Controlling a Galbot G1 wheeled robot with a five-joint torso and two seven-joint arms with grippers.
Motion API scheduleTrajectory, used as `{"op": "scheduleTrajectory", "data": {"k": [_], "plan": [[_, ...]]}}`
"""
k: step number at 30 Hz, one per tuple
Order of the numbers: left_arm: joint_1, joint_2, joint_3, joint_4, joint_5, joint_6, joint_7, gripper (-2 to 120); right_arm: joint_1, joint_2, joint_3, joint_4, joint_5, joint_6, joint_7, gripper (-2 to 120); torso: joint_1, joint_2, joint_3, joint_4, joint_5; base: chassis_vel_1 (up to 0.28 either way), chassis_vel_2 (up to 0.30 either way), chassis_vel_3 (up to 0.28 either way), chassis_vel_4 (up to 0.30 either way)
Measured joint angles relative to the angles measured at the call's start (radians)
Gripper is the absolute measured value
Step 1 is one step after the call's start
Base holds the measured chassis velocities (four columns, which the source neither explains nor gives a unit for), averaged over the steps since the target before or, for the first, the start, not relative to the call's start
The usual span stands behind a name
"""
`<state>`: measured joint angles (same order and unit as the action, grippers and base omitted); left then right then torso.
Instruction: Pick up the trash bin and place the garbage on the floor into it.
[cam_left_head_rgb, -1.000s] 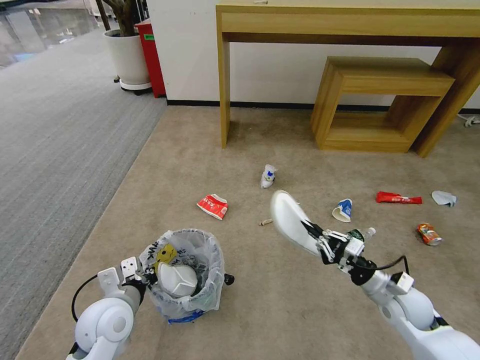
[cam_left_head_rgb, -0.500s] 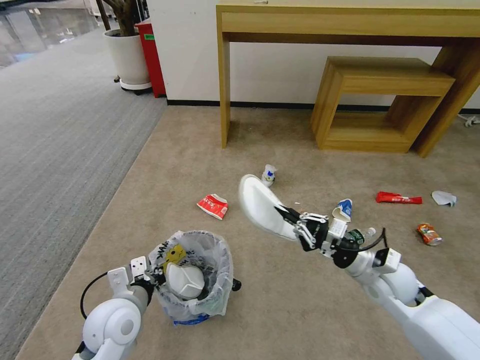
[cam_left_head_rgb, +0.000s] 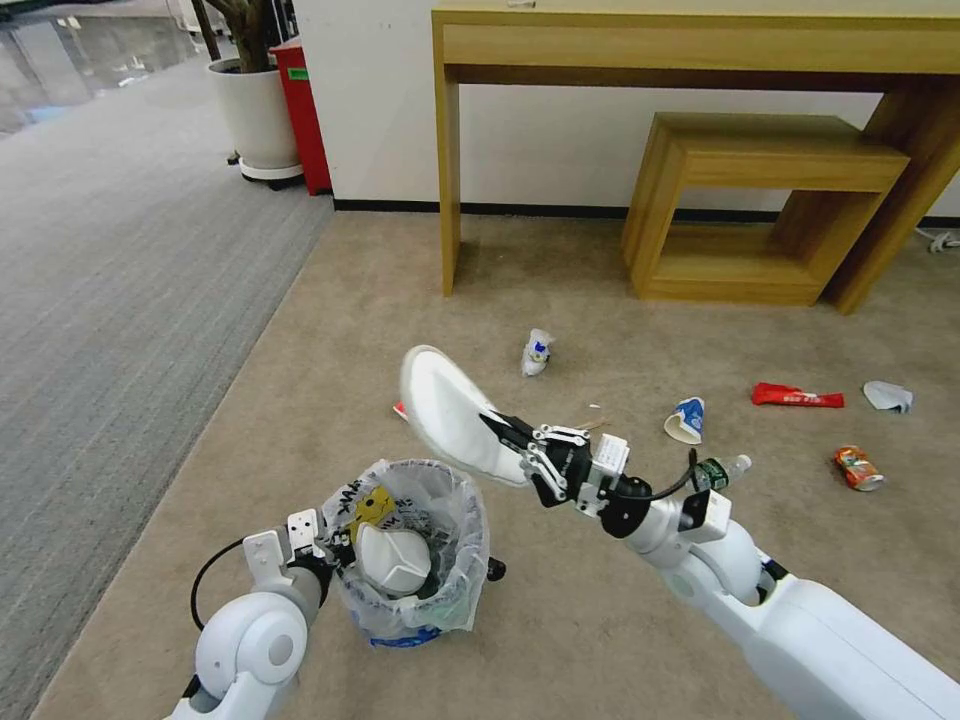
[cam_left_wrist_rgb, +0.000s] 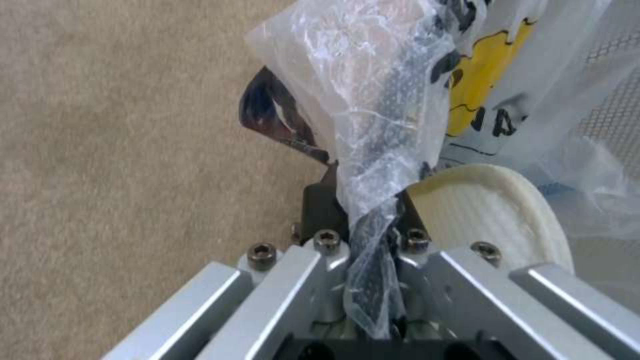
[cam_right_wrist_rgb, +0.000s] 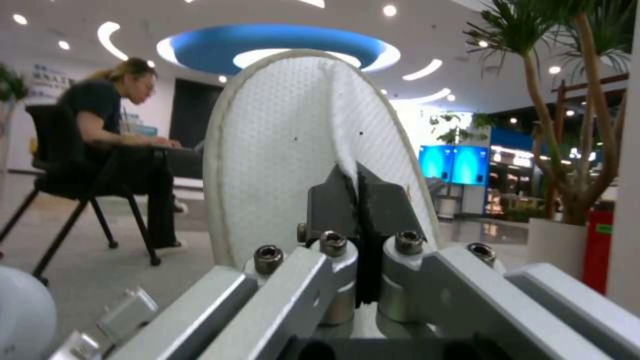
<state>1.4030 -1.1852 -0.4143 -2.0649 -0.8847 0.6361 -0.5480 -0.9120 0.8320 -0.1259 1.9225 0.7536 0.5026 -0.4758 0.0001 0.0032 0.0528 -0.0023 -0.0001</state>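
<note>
Crinkly white plastic lines the trash bin (cam_left_head_rgb: 415, 545), which my left gripper (cam_left_head_rgb: 322, 548) holds by the rim, clenched on the bag edge with a slipper (cam_left_head_rgb: 393, 560) already lying inside. My right gripper (cam_left_head_rgb: 512, 437) is clamped on the second slipper (cam_left_head_rgb: 450, 412), which it holds in the air, tilted, just above and beyond the bin. Farther out on the beige floor (cam_left_head_rgb: 600, 620) lie a green bottle (cam_left_head_rgb: 722, 468), a blue-white cup (cam_left_head_rgb: 686, 420), a crushed orange can (cam_left_head_rgb: 858, 467), a red wrapper (cam_left_head_rgb: 797, 397), a white tissue (cam_left_head_rgb: 888, 396) and a crumpled white plastic wrapper nearer the wooden table (cam_left_head_rgb: 700, 45).
</note>
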Motion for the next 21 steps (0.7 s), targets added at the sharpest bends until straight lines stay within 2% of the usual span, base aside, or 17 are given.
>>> {"op": "scheduleTrajectory", "data": {"k": [8,21], "plan": [[-0.018,0.017,0.003,-0.011,-0.023,0.003,-0.005,0,0.082,0.033,-0.102,-0.009,0.035,-0.010,0.034,0,0.000,0.000,0.000,0.0000,0.0000,0.000,0.000,0.000,0.000],[-0.054,0.007,0.010,-0.004,-0.039,0.003,-0.012,0,0.170,0.064,-0.219,0.007,0.072,-0.027,0.066,0,0.000,0.000,0.000,0.0000,0.0000,0.000,0.000,0.000,0.000]]}}
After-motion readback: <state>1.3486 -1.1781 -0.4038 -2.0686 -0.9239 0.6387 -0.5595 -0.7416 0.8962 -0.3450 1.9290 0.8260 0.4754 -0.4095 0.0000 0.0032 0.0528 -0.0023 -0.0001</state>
